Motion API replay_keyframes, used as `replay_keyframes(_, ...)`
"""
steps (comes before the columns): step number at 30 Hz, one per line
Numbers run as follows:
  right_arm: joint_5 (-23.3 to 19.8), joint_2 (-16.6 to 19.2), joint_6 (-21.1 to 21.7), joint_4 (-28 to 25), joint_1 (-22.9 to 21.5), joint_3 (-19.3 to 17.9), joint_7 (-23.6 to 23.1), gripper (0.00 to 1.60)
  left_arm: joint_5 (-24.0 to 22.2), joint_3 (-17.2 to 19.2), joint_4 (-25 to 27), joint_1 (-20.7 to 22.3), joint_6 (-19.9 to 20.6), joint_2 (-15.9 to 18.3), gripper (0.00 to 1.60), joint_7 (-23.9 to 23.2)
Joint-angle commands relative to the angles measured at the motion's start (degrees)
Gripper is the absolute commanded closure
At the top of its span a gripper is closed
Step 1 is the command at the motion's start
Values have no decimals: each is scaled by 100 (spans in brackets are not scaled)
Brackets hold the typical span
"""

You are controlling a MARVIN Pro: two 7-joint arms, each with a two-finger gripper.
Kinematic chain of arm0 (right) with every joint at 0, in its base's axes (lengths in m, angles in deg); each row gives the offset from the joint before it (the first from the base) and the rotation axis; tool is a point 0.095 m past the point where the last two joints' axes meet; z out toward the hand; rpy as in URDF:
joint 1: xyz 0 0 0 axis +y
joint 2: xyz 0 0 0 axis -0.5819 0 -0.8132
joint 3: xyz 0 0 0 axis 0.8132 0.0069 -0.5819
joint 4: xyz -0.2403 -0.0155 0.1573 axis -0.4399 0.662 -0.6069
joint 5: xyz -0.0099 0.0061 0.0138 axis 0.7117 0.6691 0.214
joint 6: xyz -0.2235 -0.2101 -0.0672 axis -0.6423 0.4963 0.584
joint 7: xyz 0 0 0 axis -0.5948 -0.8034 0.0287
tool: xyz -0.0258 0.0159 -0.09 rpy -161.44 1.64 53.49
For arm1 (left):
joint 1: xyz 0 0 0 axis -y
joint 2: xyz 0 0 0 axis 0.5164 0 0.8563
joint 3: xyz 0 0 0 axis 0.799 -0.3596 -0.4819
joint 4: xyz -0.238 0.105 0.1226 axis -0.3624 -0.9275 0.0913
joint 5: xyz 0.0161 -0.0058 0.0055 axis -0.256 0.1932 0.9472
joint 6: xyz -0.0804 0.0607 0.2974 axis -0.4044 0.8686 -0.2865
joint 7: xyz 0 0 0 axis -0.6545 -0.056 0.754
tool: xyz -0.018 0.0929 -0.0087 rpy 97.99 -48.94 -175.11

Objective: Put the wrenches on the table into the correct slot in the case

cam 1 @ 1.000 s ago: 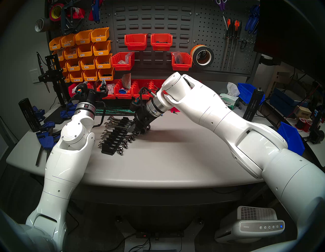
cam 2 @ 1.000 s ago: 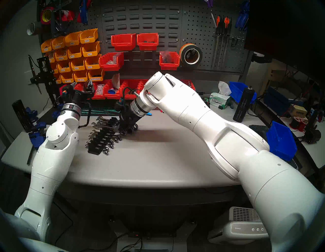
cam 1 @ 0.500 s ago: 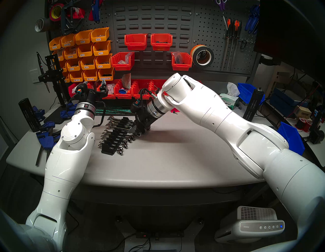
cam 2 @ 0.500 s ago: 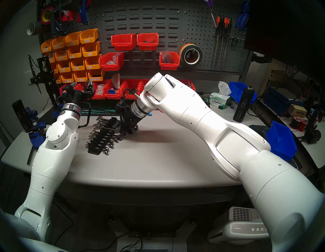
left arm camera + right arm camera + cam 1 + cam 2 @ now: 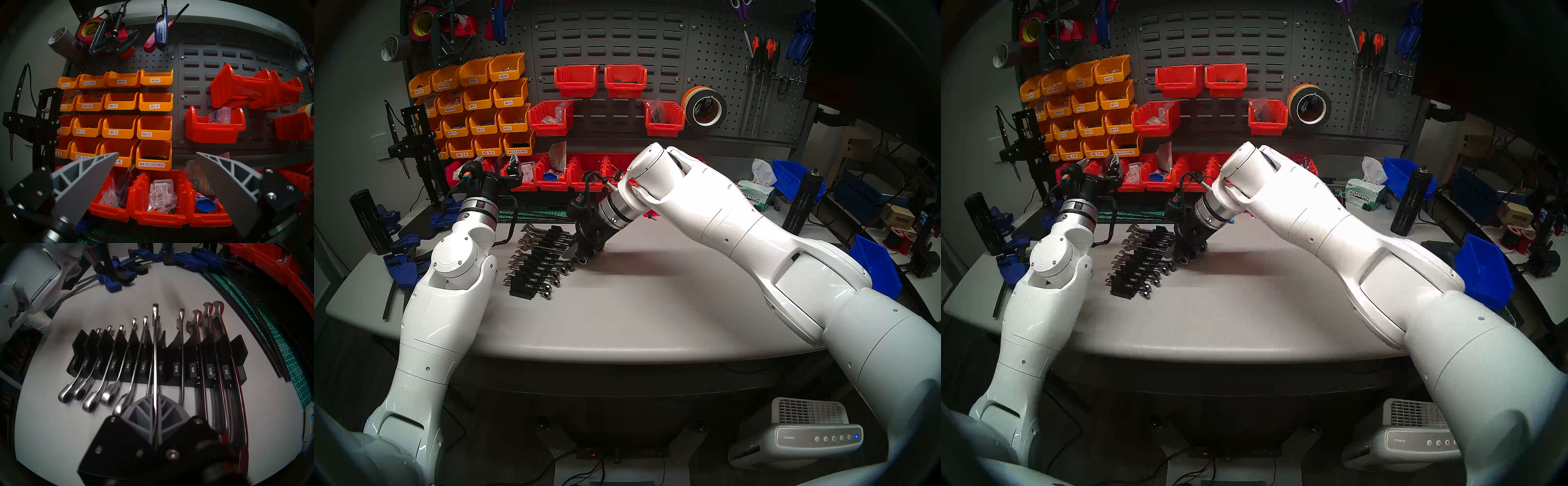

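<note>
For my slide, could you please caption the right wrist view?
Right gripper shut on a chrome wrench, held over the black rack near its 1/2 label.

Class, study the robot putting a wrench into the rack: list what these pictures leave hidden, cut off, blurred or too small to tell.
- The wrench's ring end: right wrist view, hidden between the shut right gripper.
- Whether it sits in the rack: right wrist view, too foreshortened.
- Rack labels: head views, too small.
- Left gripper, open: left wrist view, base cut off at the frame edge.
</note>
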Motion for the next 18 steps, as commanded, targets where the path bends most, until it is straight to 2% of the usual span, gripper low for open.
replay_keyframes(1,-61,-86,-53,-30,-221,-60,-158,160,1,47,161,183,-67,7,0,-1)
replay_keyframes(18,-15,-200,-151,208,-360,84,-262,160,1,47,161,183,-67,7,0,-1)
